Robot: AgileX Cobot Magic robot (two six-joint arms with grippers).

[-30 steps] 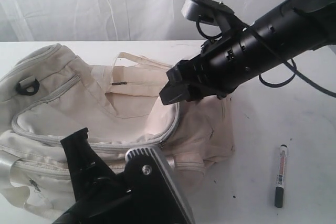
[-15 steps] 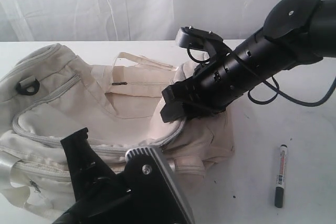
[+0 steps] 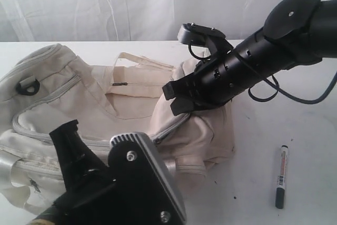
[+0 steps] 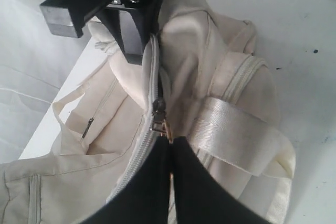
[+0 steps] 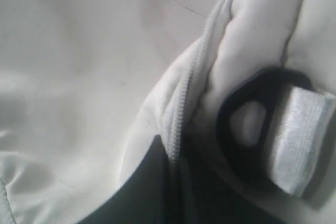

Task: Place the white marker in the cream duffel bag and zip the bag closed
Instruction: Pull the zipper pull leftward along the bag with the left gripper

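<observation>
My left fingers (image 4: pixel 164 149) are closed tight on the metal zip pull (image 4: pixel 159 115) of the bag (image 4: pixel 220 56). The grey zip (image 4: pixel 137 156) runs off alongside them. A pale webbing handle (image 4: pixel 236 135) crosses the bag just beside this grip. My right fingers (image 5: pixel 160 163) are pinched shut on the bag's rim, with the zip teeth running down between them. A black ring (image 5: pixel 231 129) held in a webbing loop (image 5: pixel 296 135) sits right next to that pinch.

Seen from outside, my right fingers (image 3: pixel 176 98) hold the bag's end at 3 o'clock. My left arm (image 3: pixel 131 183) fills the foreground at 6 o'clock and hides the bag's near side. The mouth of the bag gapes open, showing pale lining and a small dark inner pull (image 3: pixel 120 84).

The marker (image 3: pixel 281 176) is not in the bag. It lies on the white tabletop (image 3: pixel 295 125) at about 4 o'clock from the bag, apart from the fabric, its length along the 12-to-6 line. Neither set of fingers is near it. My right arm reaches in overhead from 2 o'clock. A white curtain (image 3: pixel 105 3) hangs behind at 12 o'clock.
</observation>
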